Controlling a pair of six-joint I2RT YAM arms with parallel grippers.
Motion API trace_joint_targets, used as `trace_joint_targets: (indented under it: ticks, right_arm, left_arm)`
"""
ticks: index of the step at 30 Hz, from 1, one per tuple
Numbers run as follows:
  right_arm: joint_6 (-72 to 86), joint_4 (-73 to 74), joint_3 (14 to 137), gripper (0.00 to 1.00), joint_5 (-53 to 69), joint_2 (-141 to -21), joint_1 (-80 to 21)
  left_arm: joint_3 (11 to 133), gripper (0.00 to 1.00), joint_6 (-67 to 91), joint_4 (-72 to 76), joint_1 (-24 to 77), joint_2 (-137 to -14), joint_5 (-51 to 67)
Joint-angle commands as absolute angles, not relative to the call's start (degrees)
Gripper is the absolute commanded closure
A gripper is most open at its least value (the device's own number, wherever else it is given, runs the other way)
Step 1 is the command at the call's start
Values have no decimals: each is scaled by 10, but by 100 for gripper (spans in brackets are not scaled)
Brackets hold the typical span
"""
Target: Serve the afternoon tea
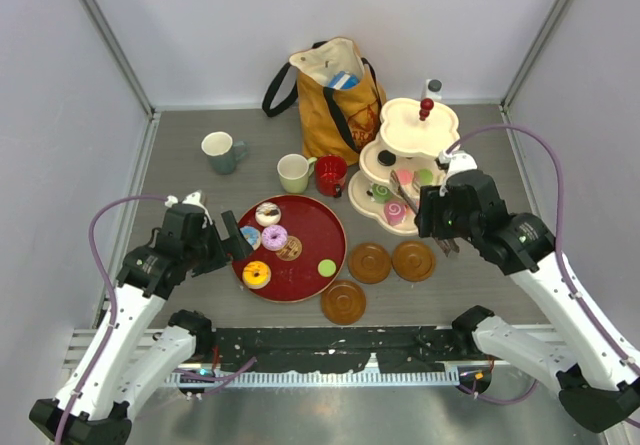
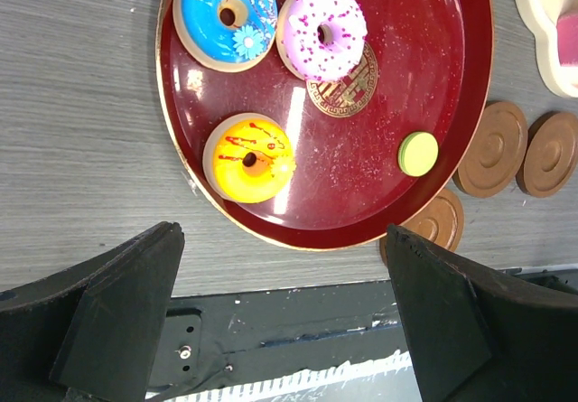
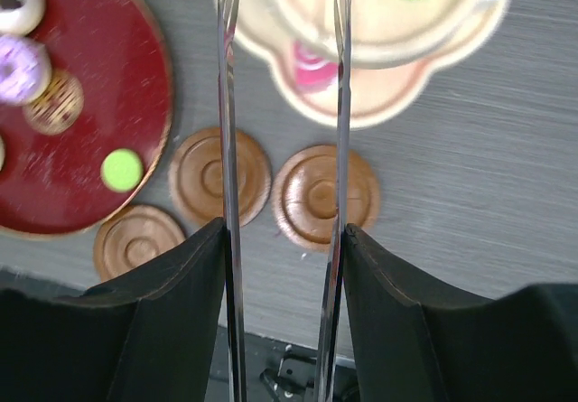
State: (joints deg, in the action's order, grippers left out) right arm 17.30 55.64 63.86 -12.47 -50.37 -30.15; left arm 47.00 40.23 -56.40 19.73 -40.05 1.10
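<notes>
You have three mugs [image 1: 293, 173] at the back, three brown saucers [image 1: 369, 262], one cream three-tier stand [image 1: 405, 125], and four donuts [image 1: 274, 237] plus one green macaron [image 1: 327, 267] on the red tray [image 1: 315, 227]. Your left gripper [image 2: 282, 239] hangs wide open over the tray's left rim, with the red-drizzled yellow donut [image 2: 249, 158] just ahead of its fingers. Your right gripper [image 3: 283, 229] is clamped on metal tongs [image 3: 226, 104], whose two blades frame a pink roll cake [image 3: 312, 63] on the stand's lowest tier.

Lighting: bright, even, overhead.
White glare streak on red tray [image 2: 424, 86] in left wrist view; right wrist view soft, cream stand [image 3: 388, 95] smeared; shadows faint.
</notes>
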Motion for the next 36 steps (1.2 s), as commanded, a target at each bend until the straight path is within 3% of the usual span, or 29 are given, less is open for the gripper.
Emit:
trace_joint_targets:
  ticks: [1, 7, 11, 22, 36]
  right_arm:
    - [135, 535, 667, 44, -55, -482, -391]
    - [154, 560, 719, 44, -93, -562, -586]
    - [157, 632, 767, 44, -113, -670, -651]
    - [127, 642, 781, 43, -62, -795, -673]
    - [108, 645, 798, 39, -100, -875, -672]
  left_arm:
    - [471, 0, 401, -547, 194, -403, 6]
    - [472, 0, 401, -549, 194, -406, 5]
    - [472, 0, 401, -549, 194, -403, 4]
    - [470, 0, 399, -546, 194, -397, 10]
    - [470, 0, 399, -547, 194, -393, 12]
